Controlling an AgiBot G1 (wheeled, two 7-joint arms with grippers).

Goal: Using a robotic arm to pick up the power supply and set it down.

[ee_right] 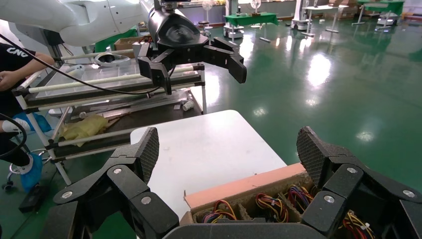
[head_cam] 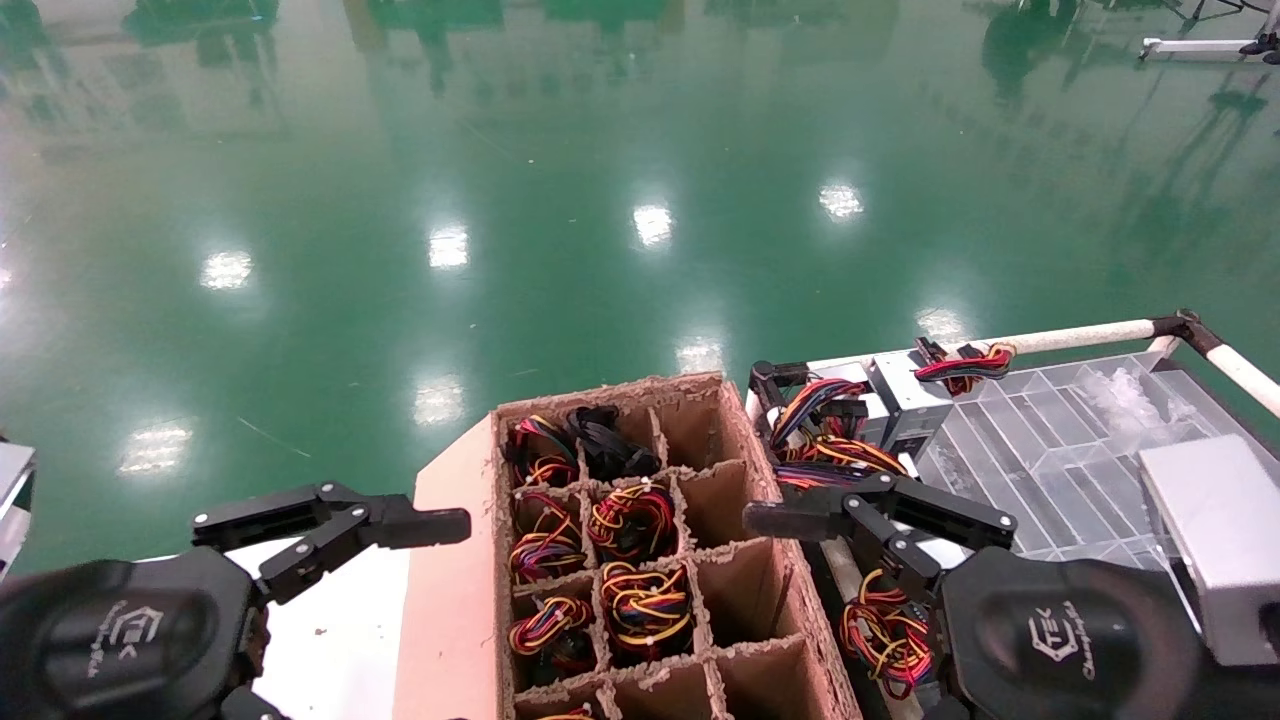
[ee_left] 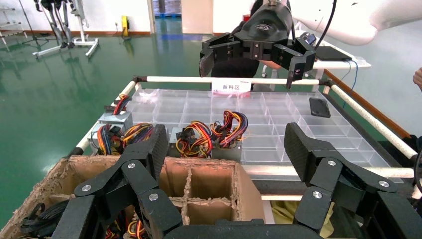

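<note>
- Nearest the head camera sit two black wrist housings: the left gripper (head_cam: 335,535) hovers near-left over a white table (head_cam: 330,640), and the right gripper (head_cam: 880,520) hangs just right of the cardboard divider box (head_cam: 450,600).
- Both grippers have their fingers spread wide with nothing between them; each wrist view shows its own jaws apart and the other arm's gripper likewise agape farther off.
- Power supplies still in the divider box (ee_left: 199,184) show only as wire bundles (head_cam: 630,520) in its cells. I count about seven filled cells; the right column looks vacant, and the nearest row is cut off.
- On the clear compartment tray (head_cam: 1050,450) to the right, several power supplies lie along the left edge with their wires beside them. The left wrist view shows roughly three wired units along that edge.
- My reading: some units are already set down, no grasp is under way, and the next pick from the box is yet to begin.
</note>
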